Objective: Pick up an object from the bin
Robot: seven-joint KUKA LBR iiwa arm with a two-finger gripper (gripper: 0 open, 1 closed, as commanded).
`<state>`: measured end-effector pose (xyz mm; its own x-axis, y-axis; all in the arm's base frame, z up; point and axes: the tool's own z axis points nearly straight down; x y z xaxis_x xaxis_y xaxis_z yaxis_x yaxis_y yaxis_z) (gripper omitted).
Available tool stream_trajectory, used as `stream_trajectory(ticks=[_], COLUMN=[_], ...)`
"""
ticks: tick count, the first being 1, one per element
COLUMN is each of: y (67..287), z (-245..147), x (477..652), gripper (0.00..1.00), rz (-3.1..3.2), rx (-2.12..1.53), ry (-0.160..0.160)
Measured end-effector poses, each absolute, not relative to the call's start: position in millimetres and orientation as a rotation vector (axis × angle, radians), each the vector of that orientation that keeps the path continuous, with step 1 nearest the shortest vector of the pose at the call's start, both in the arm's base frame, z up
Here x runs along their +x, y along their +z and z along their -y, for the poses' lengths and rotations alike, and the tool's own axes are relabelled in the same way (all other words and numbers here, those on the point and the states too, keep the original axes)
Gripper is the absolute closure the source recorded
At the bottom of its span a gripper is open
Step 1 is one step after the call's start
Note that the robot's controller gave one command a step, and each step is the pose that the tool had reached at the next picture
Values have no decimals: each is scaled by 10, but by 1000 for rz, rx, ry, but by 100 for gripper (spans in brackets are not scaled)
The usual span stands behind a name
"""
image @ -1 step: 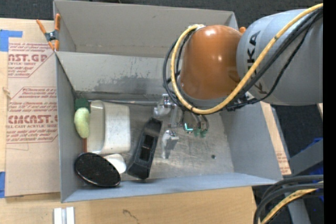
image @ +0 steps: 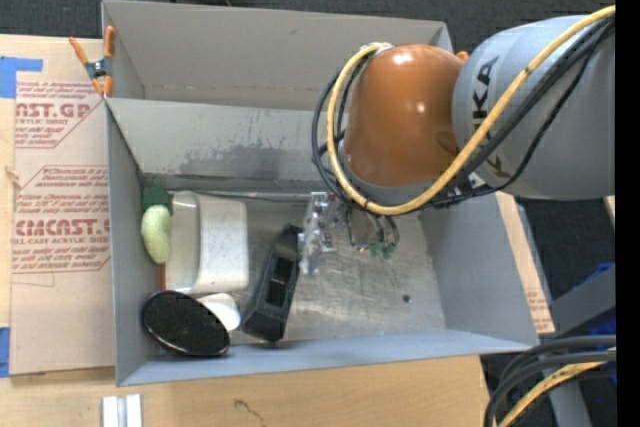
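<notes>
1. Camera view: the grey bin (image: 262, 130) holds a handful of loose things, all on the left half of its floor. The arm comes in from the right under its orange cover (image: 402, 113).
2. The metal jaws hang low in the middle of the bin, just beside the upper end of a black, long, wedge-shaped thing (image: 272, 291) (a stapler or some such, by its look). Whether they touch it I cannot tell.
3. Whether the jaws are apart or closed cannot be made out from this angle, and nothing is seen between them.
4. The black thing lies slantwise on the floor, its lower end near the front wall. Its left side is just beside a white block (image: 222, 237) and a small white piece (image: 225, 309).
5. Further left lie a pale green lump (image: 156, 235) against the left wall and a black round disc (image: 183, 324) in the front corner. Both are well apart from the jaws.
6. Handling, as a judgement: the black thing looks stiff and hard, probably moulded plastic, with some weight for its size and a fairly smooth skin. It is unlikely to crush.
7. The best hold would be across its narrow width near the middle, so that it hangs level. A grip at the upper tip may let it swing or slip out.
8. The white block stands close on the left (little room for a jaw there), so the free right side gives the easier approach.
</notes>
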<state>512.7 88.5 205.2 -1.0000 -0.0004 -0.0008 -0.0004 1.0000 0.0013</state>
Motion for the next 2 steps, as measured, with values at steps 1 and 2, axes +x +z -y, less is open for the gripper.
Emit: stream_trajectory(ticks=[1, 2], y=[2052, 2052], z=[-884, -885], x=[5127, 5127], gripper=[0, 0], rz=[-3141, -3141], rx=[-1, -1], ry=[2, 2])
